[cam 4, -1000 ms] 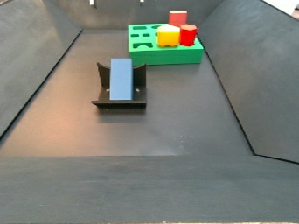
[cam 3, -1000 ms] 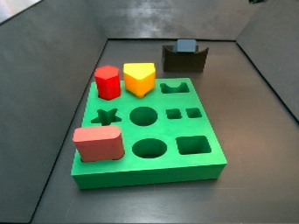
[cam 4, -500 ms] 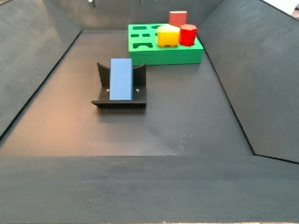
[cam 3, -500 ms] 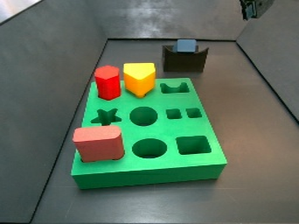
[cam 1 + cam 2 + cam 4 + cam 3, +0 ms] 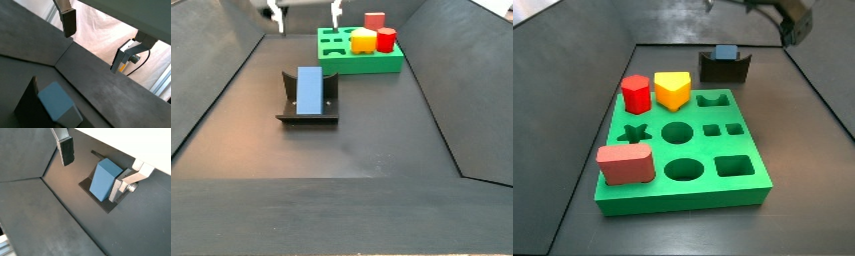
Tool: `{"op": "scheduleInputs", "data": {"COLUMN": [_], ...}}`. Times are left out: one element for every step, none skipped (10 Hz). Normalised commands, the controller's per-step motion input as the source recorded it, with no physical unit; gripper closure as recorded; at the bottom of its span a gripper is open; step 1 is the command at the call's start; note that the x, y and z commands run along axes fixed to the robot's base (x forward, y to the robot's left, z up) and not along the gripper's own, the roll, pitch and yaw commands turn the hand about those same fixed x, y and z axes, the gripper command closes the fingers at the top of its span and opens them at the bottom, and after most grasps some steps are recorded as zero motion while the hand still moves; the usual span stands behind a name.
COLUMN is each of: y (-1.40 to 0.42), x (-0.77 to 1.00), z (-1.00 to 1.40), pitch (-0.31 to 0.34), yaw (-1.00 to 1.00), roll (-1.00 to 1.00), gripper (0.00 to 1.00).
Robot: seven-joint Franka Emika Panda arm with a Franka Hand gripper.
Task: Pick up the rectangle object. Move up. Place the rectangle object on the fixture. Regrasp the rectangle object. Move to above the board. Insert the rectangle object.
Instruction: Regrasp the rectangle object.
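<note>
Gripper [image 5: 303,12] now drops into the top of both side views, barely in view half a second ago, jaws wide and empty, above the rectangle object [image 5: 309,88] resting in the fixture [image 5: 306,112] at frame centre (regrasp likely next; board [image 5: 360,58] waits behind).

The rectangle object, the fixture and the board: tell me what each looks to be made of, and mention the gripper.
The rectangle object, resting on the fixture, looks like matte slate-blue plastic: even colour, no gloss. The fixture looks like dark, dull plastic or coated metal; hard to tell. The board seems uniform bright green plastic, possibly printed. The gripper hangs open above the fixture, its fingers bare silver metal with dark pads.
</note>
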Motion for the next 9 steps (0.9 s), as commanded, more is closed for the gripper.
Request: {"op": "scheduleInputs", "data": {"y": [0.06,0.05,0.05,0.04,0.04,0.03,0.02,0.01,0.01], "x": [0.07,0.08,0.09,0.09,0.1,0.1,0.09,0.08,0.08], "z": [-1.0,-1.0,-1.0,-1.0,-1.0,-0.88,-0.73,-0.58,-0.44], "pitch": [-0.147,-0.15,-0.14,-0.13,-0.091,-0.065,-0.034,-0.01,0.003], "yaw": [0.09,0.04,0.0,-0.02,-0.05,-0.06,-0.06,-0.05,-0.04], "roll": [0.07,0.08,0.08,0.08,0.07,0.07,0.07,0.07,0.07], "gripper": [0.0,0.0,0.0,0.0,0.0,0.0,0.0,0.0,0.0]}}
